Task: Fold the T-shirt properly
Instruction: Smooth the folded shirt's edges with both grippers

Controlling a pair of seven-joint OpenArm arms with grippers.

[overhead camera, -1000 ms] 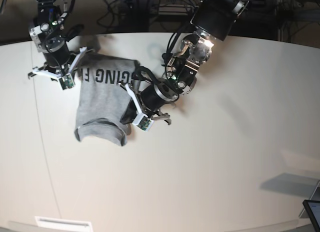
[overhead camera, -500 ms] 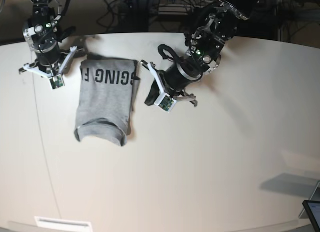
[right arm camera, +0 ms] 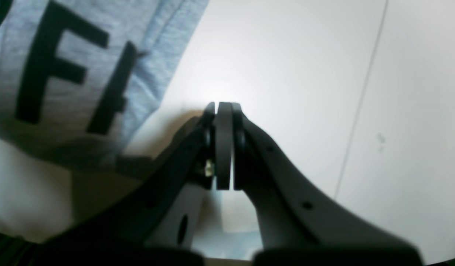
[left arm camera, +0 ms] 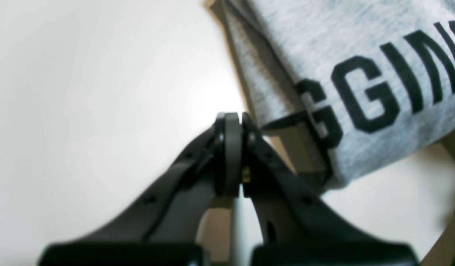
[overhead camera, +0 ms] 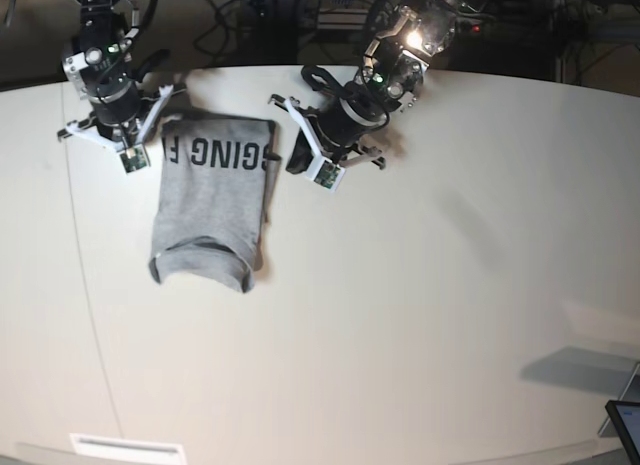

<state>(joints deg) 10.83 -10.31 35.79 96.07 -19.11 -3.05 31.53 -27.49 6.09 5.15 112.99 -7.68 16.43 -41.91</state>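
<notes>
The T-shirt (overhead camera: 210, 200) lies on the white table (overhead camera: 420, 285), folded into a narrow grey strip with black lettering across its far end. In the left wrist view the T-shirt (left arm camera: 360, 74) fills the upper right, and my left gripper (left arm camera: 233, 118) is shut and empty just off its edge. From the base view the left gripper (overhead camera: 297, 163) hangs right of the strip. My right gripper (right arm camera: 223, 107) is shut and empty beside the T-shirt (right arm camera: 64, 66); the base view puts the right gripper (overhead camera: 122, 147) at the strip's far left corner.
A thin seam (overhead camera: 85, 285) runs down the table's left side. A white label (overhead camera: 127, 447) sits at the near left edge, and a dark device (overhead camera: 625, 425) at the near right corner. Cables and dark equipment (overhead camera: 330, 25) stand behind the far edge.
My left arm has drawn back from the shirt's lower right edge toward the far side of the table. The right gripper swung left, then returned near the shirt's corner. The shirt lies unmoved.
</notes>
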